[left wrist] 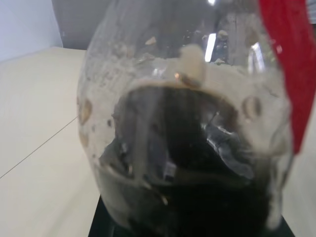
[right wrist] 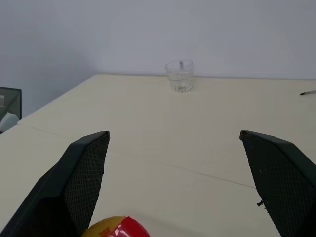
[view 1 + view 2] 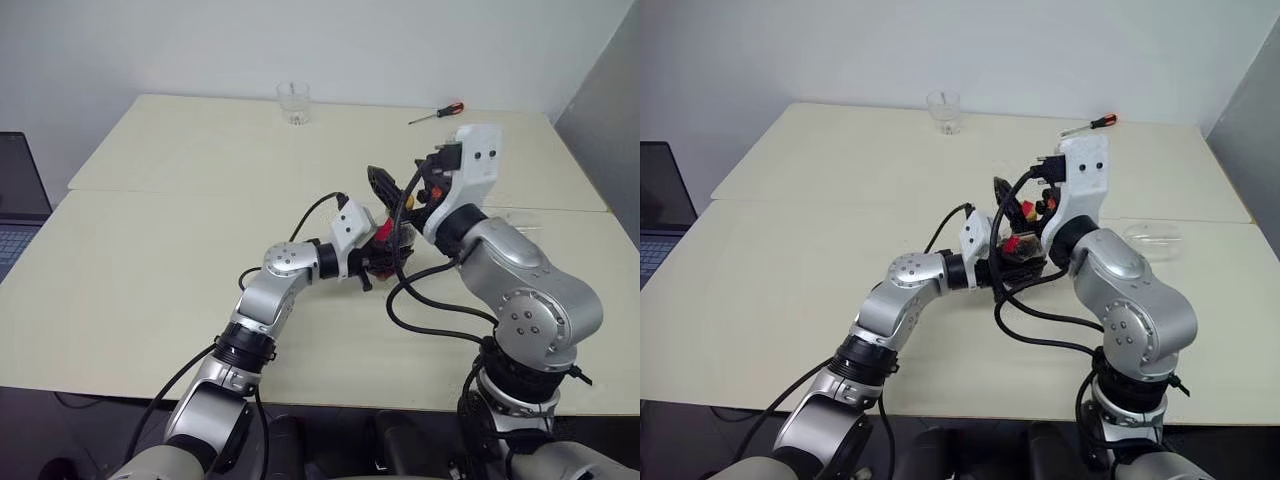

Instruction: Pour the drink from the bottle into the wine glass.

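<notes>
Held level over the tabletop (image 3: 150, 260) in the left fingers (image 3: 372, 262), clamped round its belly, the bottle (image 1: 187, 148) of drink (image 1: 197, 187) could twist and spill if the wide-open right fingers (image 2: 177, 182) close off-centre on its cap (image 2: 116, 228).

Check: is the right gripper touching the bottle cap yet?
Apart. The right wrist view shows the right gripper wide open, its fingers clear of the bottle top.

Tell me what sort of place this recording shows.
Probably an office or lab workspace: two pale tables pushed together against a plain white wall, a screwdriver near the far edge, and a laptop beside the tables.
</notes>
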